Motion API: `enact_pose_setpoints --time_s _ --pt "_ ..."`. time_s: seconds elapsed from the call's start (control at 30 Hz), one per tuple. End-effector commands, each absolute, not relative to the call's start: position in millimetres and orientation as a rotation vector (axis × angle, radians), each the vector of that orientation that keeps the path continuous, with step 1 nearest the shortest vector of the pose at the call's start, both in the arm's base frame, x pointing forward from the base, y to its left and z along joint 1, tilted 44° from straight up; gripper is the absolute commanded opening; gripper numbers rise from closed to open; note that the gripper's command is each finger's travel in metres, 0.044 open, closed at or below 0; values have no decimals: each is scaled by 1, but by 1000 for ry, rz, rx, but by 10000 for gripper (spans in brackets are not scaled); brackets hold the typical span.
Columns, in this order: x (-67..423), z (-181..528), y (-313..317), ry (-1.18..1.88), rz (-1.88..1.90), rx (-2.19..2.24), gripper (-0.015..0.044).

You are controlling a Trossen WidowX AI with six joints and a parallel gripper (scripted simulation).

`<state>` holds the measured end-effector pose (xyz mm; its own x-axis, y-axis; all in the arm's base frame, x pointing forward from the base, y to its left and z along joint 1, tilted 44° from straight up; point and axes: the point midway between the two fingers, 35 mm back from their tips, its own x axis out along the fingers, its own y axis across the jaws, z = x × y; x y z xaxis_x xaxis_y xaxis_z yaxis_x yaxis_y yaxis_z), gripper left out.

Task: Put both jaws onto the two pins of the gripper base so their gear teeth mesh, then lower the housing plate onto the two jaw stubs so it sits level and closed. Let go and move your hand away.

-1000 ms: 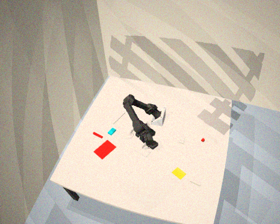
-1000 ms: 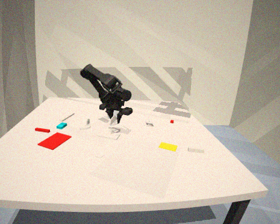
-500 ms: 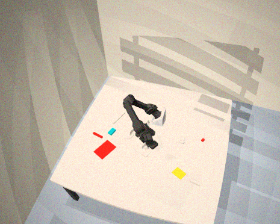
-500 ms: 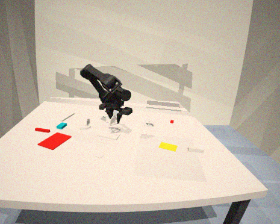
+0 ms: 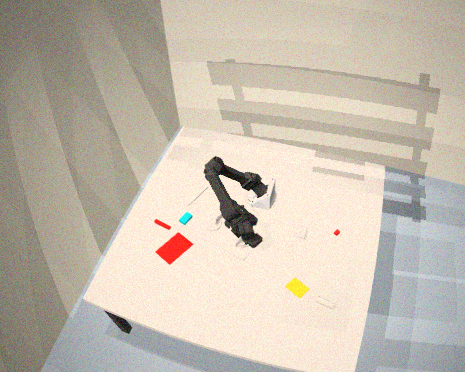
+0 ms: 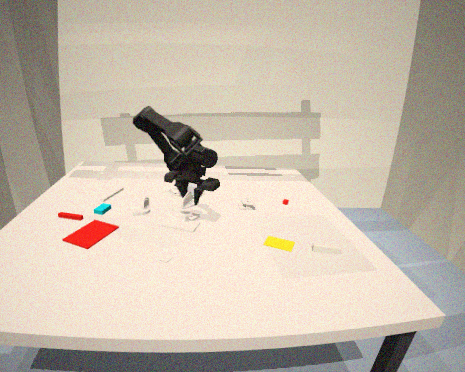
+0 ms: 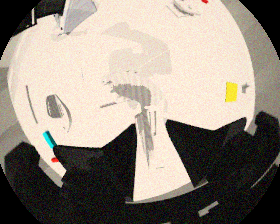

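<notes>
My gripper (image 5: 246, 242) (image 6: 190, 196) (image 7: 150, 125) points down just above the table, shut on a whitish upright part (image 6: 188, 198) (image 7: 146, 131) that looks like a jaw. White pieces (image 6: 190, 216) lie close below it, probably the gripper base; their pale outlines blend into the table, so I cannot tell whether pins or teeth touch. A curved white part with a grey upright side (image 5: 217, 221) (image 6: 146, 203) (image 7: 54, 106) stands to the left. Another small white part (image 5: 302, 232) (image 6: 248, 204) (image 7: 186, 7) lies to the right. Which one is the housing plate I cannot tell.
A cyan block (image 5: 185, 218) (image 6: 102, 209), red bar (image 5: 162, 224) (image 6: 70, 216) and red sheet (image 5: 174, 248) (image 6: 91, 234) lie left. A yellow sheet (image 5: 297, 288) (image 6: 279, 243), pale bar (image 6: 326, 249) and red cube (image 5: 337, 232) (image 6: 285, 202) lie right. A white angled piece (image 5: 265, 198) stands by the arm's base.
</notes>
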<state>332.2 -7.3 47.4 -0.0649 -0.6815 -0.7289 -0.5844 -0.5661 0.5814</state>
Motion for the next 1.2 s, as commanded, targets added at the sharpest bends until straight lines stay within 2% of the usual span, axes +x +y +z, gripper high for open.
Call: enact_pose_setpoints --time_s 0.0,1.17 --pt "332 48 -8 -1413 -1719 2083 134" --pt "329 12 -43 -1415 -1716 2083 134"
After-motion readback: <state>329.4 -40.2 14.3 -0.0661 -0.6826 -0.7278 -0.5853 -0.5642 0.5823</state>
